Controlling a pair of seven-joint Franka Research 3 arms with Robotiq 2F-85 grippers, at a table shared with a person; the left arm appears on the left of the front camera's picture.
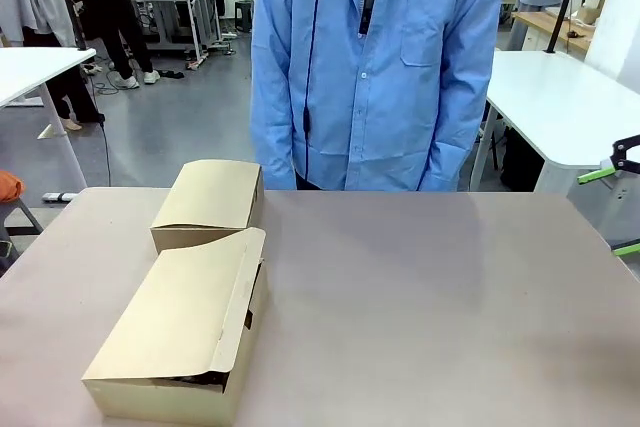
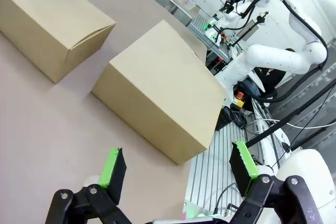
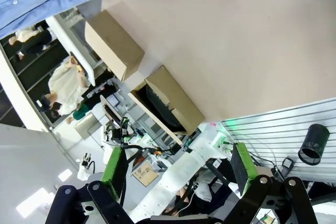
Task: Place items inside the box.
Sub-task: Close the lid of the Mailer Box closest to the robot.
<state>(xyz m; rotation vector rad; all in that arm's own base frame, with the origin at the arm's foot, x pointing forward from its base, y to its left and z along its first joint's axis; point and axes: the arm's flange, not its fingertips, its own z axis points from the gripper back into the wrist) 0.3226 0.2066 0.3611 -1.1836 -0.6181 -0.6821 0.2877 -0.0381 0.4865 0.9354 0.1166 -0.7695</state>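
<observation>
- Near box [image 1: 175, 347], left part of the tabletop [image 1: 420, 307], close to the robot's edge: plain brown cardboard, long, lid flap down but not tucked, a gap left along its right side and near end. Something dark shows in that gap, also seen through the open end in the right wrist view [image 3: 157, 109]; what kind of item it is cannot be told.
- Far box [image 1: 210, 202], just behind the near one, toward the person: same cardboard, lid down, contents hidden.
- Items: none lie loose on the tabletop; any that are here appear to be inside the boxes already.
- Left tool [image 2: 178, 169]: fingers spread wide, holding nothing, hovering off the near left corner and looking over both boxes.
- Person [image 1: 375, 67]: blue coat, standing at the far edge, hands out of sight.
- Right tool [image 3: 178, 169]: fingers spread wide, holding nothing, drawn back beyond the right edge of the tabletop.
- Step in hand, as judged: placing looks finished or paused, both arms clear.
- Next move, as judged: either a fresh item must be brought, or the near lid pressed down and tucked, which needs a push on the flap's right edge.
</observation>
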